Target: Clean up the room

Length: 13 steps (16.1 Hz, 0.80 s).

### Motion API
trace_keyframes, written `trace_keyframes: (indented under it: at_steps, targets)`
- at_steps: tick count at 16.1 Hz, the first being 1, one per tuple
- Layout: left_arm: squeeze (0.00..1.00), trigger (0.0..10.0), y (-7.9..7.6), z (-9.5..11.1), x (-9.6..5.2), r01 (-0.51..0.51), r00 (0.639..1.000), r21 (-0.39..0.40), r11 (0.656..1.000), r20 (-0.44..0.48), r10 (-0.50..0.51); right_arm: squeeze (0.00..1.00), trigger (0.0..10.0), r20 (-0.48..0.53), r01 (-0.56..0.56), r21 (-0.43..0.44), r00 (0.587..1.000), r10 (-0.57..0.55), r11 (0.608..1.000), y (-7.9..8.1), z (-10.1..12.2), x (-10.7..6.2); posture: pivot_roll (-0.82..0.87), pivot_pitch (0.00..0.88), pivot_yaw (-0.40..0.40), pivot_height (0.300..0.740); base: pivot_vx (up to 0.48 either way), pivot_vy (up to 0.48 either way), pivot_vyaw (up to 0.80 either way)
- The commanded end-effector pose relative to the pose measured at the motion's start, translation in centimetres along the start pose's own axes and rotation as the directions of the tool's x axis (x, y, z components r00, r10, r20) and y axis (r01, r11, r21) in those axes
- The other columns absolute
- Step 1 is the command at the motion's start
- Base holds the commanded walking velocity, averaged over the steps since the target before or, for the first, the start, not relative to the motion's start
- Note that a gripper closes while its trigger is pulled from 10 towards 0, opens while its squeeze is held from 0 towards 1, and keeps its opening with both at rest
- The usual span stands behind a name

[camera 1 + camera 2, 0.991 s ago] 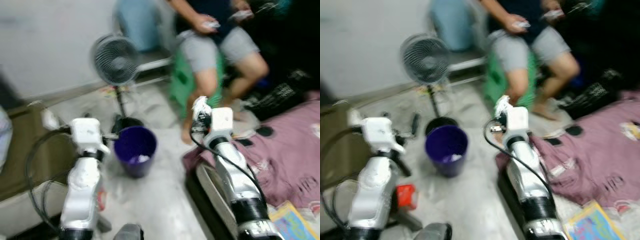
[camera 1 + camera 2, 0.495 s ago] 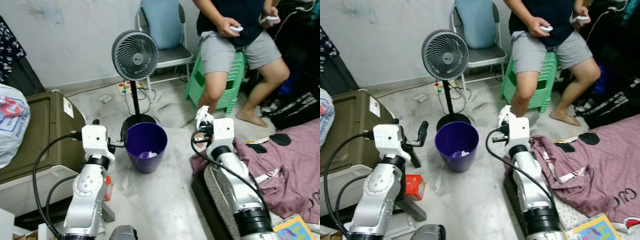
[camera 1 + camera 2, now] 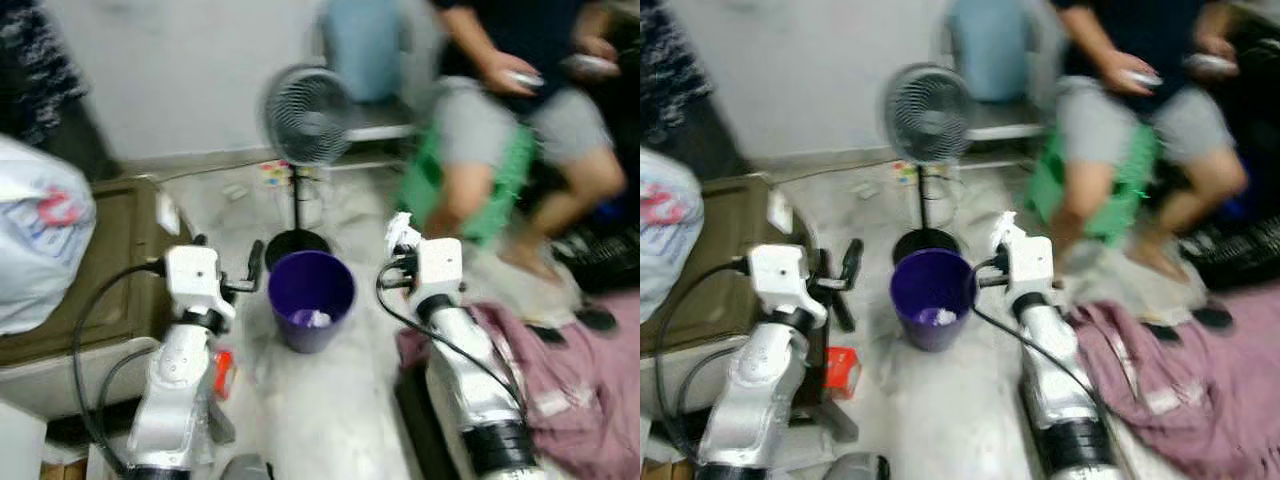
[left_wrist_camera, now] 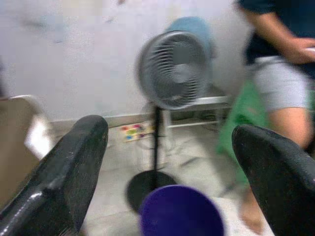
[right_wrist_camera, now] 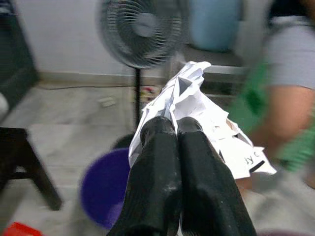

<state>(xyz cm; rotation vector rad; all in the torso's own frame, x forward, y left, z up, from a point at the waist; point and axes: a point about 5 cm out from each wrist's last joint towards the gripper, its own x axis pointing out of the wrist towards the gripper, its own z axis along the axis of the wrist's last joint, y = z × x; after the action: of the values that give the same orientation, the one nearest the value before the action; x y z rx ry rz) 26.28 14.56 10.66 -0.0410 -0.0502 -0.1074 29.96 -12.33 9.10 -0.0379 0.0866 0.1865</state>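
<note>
Beside purple bin [image 3: 931, 297], our right gripper [image 5: 175, 129] pinches crumpled paper [image 5: 206, 113]; our left gripper [image 4: 172, 147] fingers spread wide, facing fan [image 4: 173, 69].

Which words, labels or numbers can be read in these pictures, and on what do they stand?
None can be read with certainty.
Paper in the right hand: dark printed marks near its edge, too blurred to read.
White bag: a red mark, blurred.
Red box on the floor: print too small to read.
Brown crate: a white label, blurred.
</note>
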Motion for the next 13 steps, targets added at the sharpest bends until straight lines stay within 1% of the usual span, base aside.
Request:
trace_keyframes:
  at_steps: [1,3,6,13]
  targets:
    - [0.00,10.0,-0.44,0.28,0.36,0.029,1.000,-0.008,1.000,0.005,-0.029,0.00,10.0,-0.007,0.000,-0.007,1.000,0.000,1.000,-0.14,-0.14,-0.09,0.09,0.000,0.008,0.740,0.409,0.000,0.45]
    - [0.00,10.0,-0.51,0.41,0.50,0.032,0.999,-0.009,0.999,0.010,-0.032,0.00,10.0,0.003,-0.009,-0.003,1.000,0.009,1.000,0.15,0.16,0.23,0.09,0.000,0.006,0.740,0.409,0.000,0.42]
    - [0.00,10.0,-0.61,0.48,0.64,0.031,0.999,-0.013,0.999,0.013,-0.031,0.00,10.0,0.014,-0.025,-0.006,1.000,0.025,1.000,0.58,0.51,0.60,0.08,0.000,0.002,0.740,0.290,0.000,0.42]
    - [0.00,10.0,-0.54,0.39,0.67,0.024,1.000,-0.023,0.999,0.004,-0.024,0.00,10.0,0.006,-0.021,-0.007,1.000,0.021,1.000,0.51,0.35,0.69,0.08,0.000,0.002,0.740,0.357,0.000,0.41]
